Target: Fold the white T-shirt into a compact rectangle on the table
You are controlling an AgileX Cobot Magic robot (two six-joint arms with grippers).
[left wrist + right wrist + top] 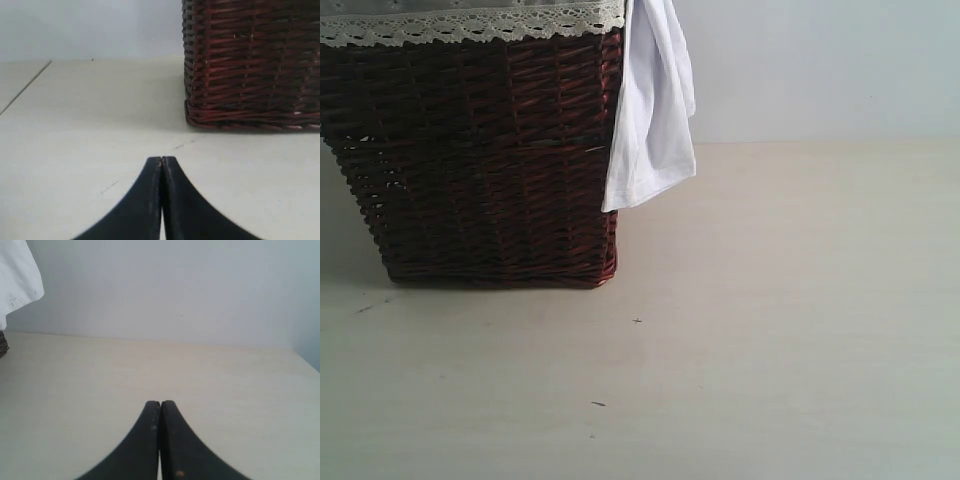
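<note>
The right gripper point(160, 405), jaws pressed together and empty, points low across the table point(800, 300). The left gripper point(162, 161), likewise closed, faces the dark wicker basket point(480, 160). The white T-shirt point(650, 120) hangs lengthwise down the basket's right-hand corner, clear of the tabletop. It shows only at the edge of the right wrist view, so that arm is probably the nearer and would have to rise and reach toward the basket.

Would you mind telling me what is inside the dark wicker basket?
Only a white T-shirt shows, hanging out over the basket rim and down its outer corner. The interior is hidden behind the wicker wall and lace trim.
</note>
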